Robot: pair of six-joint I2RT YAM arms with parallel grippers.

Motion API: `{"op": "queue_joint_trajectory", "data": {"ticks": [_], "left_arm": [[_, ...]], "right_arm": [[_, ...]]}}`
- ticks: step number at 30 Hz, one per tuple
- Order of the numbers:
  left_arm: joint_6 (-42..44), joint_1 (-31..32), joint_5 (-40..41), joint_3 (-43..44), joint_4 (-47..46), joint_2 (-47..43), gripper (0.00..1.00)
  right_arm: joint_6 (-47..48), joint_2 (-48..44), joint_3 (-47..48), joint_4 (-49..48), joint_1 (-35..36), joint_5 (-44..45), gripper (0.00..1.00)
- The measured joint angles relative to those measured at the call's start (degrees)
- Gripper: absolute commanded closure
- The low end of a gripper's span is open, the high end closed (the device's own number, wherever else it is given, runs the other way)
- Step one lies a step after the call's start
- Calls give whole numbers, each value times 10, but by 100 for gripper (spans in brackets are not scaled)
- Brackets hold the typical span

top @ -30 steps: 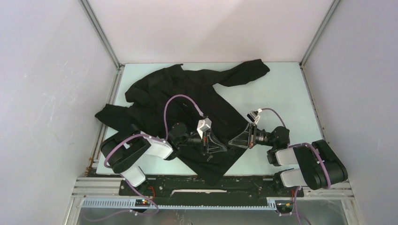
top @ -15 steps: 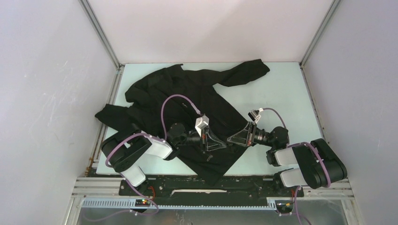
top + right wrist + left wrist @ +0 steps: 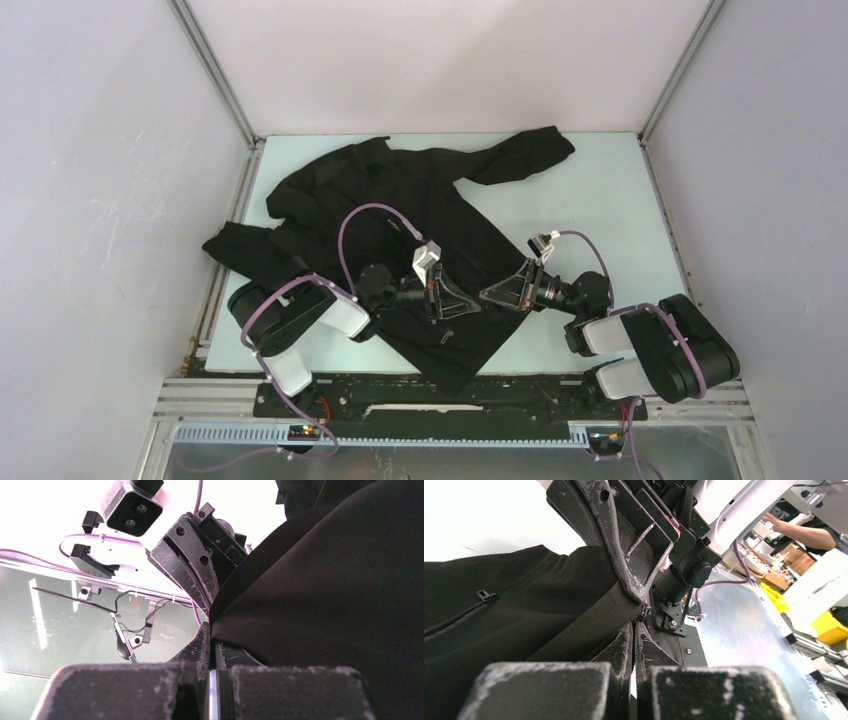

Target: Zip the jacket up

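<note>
The black jacket (image 3: 400, 200) lies spread over the pale table, collar to the far left and hem toward the near edge. My left gripper (image 3: 472, 308) and right gripper (image 3: 487, 296) meet tip to tip at the jacket's front edge near the hem. In the left wrist view my left gripper (image 3: 634, 626) is shut on the jacket's zipper edge (image 3: 589, 630), with the right gripper's fingers (image 3: 621, 565) just above. A small pocket zip pull (image 3: 486, 596) shows on the left. In the right wrist view my right gripper (image 3: 212, 632) is shut on a fold of the jacket (image 3: 325, 605).
The pale table (image 3: 600, 200) is boxed in by white walls and aluminium corner posts (image 3: 215, 70). A black base rail (image 3: 450, 395) runs along the near edge. One sleeve (image 3: 530, 150) reaches toward the far right corner, the other sleeve (image 3: 240, 250) toward the left edge.
Both grippers have shifted slightly away from the near edge, staying together on the jacket's front edge. The rest of the jacket has barely moved.
</note>
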State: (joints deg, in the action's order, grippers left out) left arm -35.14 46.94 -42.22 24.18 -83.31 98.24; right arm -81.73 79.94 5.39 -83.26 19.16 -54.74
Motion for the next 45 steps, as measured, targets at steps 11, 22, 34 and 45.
{"op": "queue_joint_trajectory", "data": {"ticks": [11,22,34,45], "left_arm": [[-26,-1,2,0,-13,16,100],[-39,-4,-3,0,-12,23,100],[-76,-4,-15,34,-21,68,100],[-95,-4,-19,45,-22,86,100]], "right_arm": [[2,29,1,-12,30,47,100],[1,48,1,-21,23,31,70],[4,20,-24,2,-36,-23,21],[122,-148,-47,194,-81,-59,23]]}}
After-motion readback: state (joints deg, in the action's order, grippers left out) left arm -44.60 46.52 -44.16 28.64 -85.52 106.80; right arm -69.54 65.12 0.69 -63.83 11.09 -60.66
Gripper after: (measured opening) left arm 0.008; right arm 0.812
